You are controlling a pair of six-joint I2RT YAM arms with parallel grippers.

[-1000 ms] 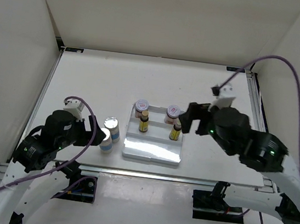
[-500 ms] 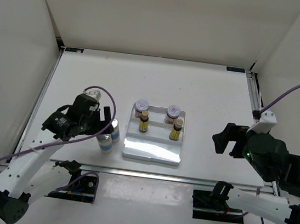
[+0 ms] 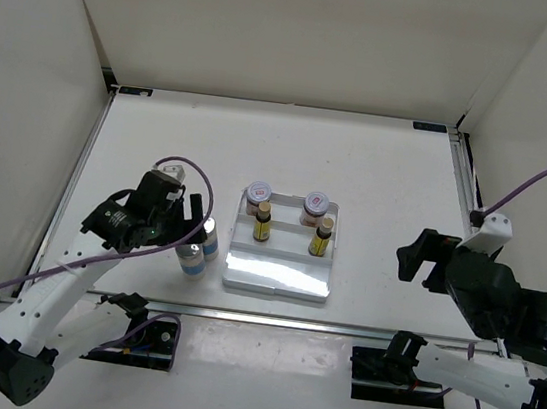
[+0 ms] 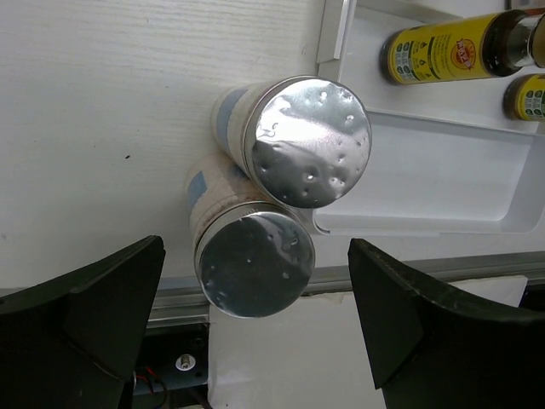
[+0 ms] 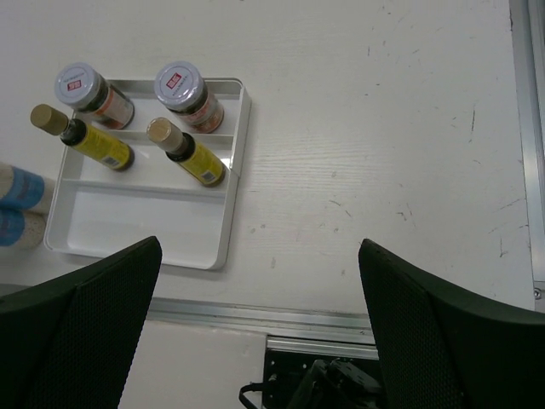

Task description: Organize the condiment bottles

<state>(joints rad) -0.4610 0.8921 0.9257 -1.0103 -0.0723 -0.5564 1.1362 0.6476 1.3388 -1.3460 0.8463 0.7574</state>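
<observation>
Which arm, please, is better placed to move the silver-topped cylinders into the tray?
Left: its open jaws hang directly over both cylinders beside the tray; the right arm is far off.

Two squat brownish jars (image 5: 78,83) (image 5: 179,83) with red-marked white lids. Two slim yellow bottles (image 5: 102,146) (image 5: 200,162). Two silver-topped cylinders (image 4: 306,141) (image 4: 255,264), white and blue. That makes six containers in all. One white tray (image 5: 136,221), with the cylinders at its nine o'clock.

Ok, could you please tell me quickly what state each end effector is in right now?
Left end effector: open, holding nothing.
Right end effector: open, holding nothing.
</observation>
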